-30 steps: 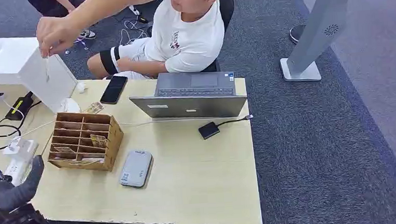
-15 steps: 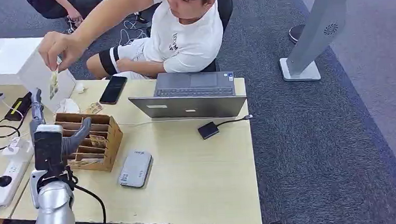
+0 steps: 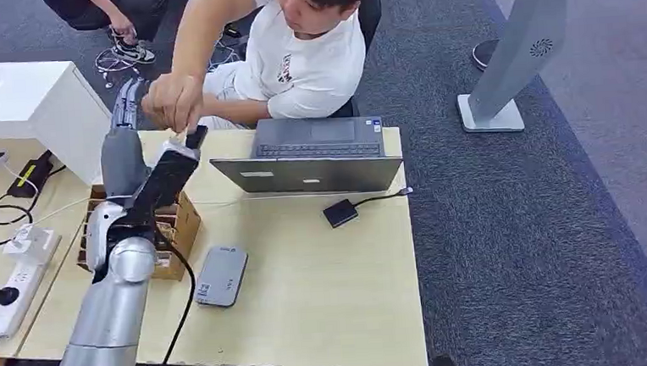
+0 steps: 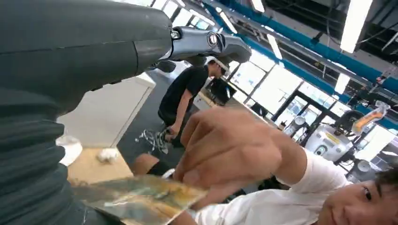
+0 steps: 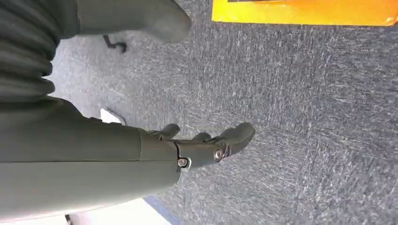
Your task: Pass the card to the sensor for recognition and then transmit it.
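My left hand (image 3: 136, 156) is raised over the wooden organizer (image 3: 170, 230), fingers stretched up and apart. A person's hand (image 3: 172, 99) holds a yellowish card (image 4: 141, 198) against the palm side of my left hand (image 4: 94, 51), and the person's fingers (image 4: 230, 150) still pinch its edge. My own fingers are not closed around it. The grey card sensor (image 3: 221, 276) lies flat on the table (image 3: 327, 293) in front of the organizer. My right hand (image 5: 206, 145) hangs over the carpet, fingers loosely spread, holding nothing.
An open laptop (image 3: 318, 154) stands at the table's far side, with a small black device (image 3: 341, 212) on a cable beside it. A white box (image 3: 35, 103) and a power strip (image 3: 13, 291) sit at the left. The seated person (image 3: 308, 57) is just behind the table.
My left arm has risen from the low left to above the organizer. The person has brought the card from the white box across to my left hand.
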